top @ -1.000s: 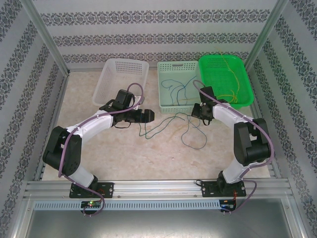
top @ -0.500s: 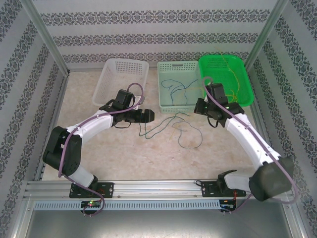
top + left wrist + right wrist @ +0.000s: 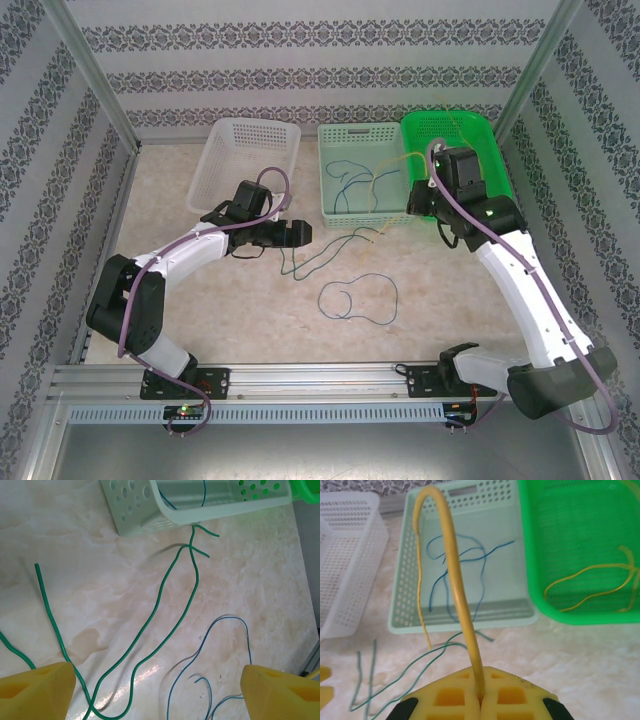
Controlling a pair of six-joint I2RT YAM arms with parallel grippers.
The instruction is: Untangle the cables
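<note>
Left fingers [image 3: 35, 690]: spread wide, gripping nothing, above green cables [image 3: 161, 592].
Right fingers [image 3: 455, 695]: clenched on yellow cable [image 3: 461, 605].
Surface [image 3: 250, 310]: pale marble.
Walls [image 3: 320, 80]: patterned paper.

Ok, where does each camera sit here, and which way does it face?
Top external: above and behind the bases, looking down at the table; both arms show.
Left wrist: on the left gripper, facing down at the dark green cable; open yellow fingers show.
Right wrist: behind the right gripper, shut on the yellow cable, facing the pale green basket.
Both wrist views share that basket.
</note>
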